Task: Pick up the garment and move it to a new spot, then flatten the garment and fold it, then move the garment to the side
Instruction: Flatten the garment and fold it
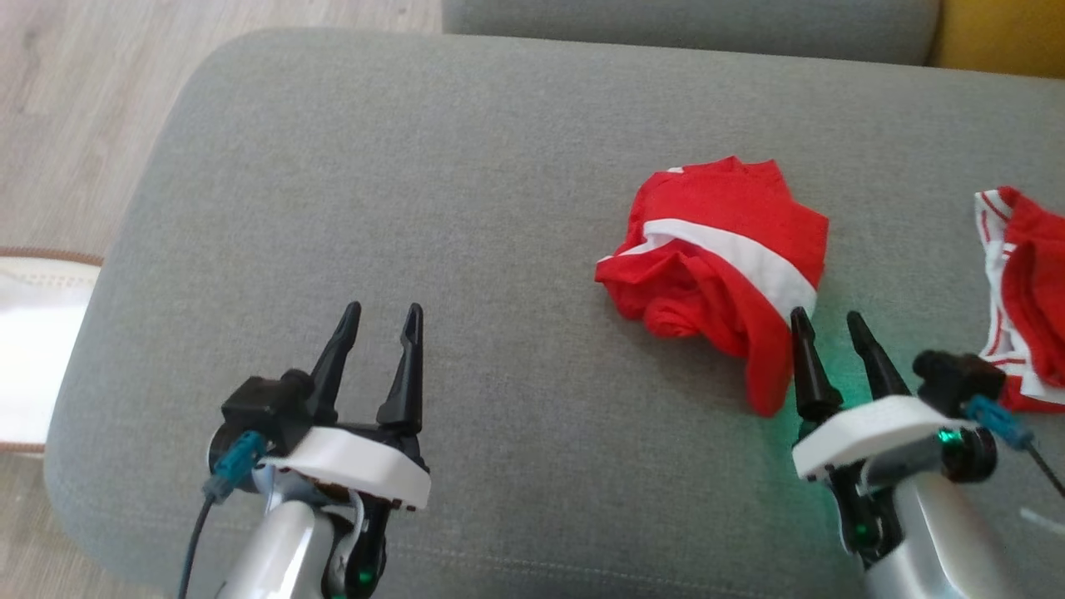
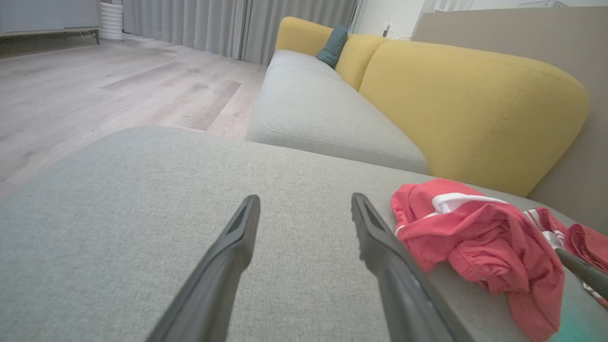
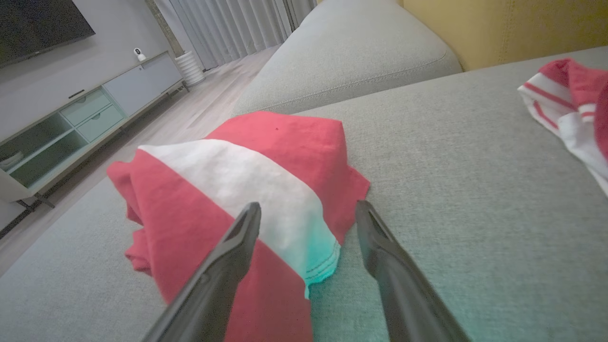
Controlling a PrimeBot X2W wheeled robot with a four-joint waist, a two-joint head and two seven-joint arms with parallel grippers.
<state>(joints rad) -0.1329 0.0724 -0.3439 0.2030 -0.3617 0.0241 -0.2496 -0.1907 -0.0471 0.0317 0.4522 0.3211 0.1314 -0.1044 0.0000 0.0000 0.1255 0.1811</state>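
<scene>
- At the far left of the head view, around 9 o'clock, there is pale wooden floor [image 1: 75, 100]. A white object with a brown rim [image 1: 33, 349] sits at the frame's edge; what it is cannot be told.
- A broad grey sofa cushion [image 1: 416, 166] carries everything else.
- The left forearm [image 1: 274, 549], silvery, rises from the bottom edge at about 7 o'clock.
- The left tool [image 1: 383, 308] points to 12 o'clock, leaning slightly towards 1. Its two dark fingers are spread wide and hold nothing.
- In the left wrist view, the left tool [image 2: 305, 199] hangs over bare grey fabric, with the garment [image 2: 479, 232] off at 3 o'clock.
- The garment [image 1: 715, 249] is red with a white band. It lies crumpled on the cushion at about 2 o'clock from the head view's centre, well apart from the left tool.
- The right forearm [image 1: 940, 532] enters from about 5 o'clock.
- The right tool [image 1: 829, 314] points towards 11 o'clock, its fingers spread wide and gripping nothing.
- The right tool's left fingertip is at the garment's lower edge; whether it touches cannot be told.
- In the right wrist view, the right tool [image 3: 308, 206] straddles the hem corner. One finger is over the red cloth and the other is over bare cushion.
- A second garment [image 1: 1027, 283], red with white stripes, lies at the right edge, around 3 o'clock.
</scene>
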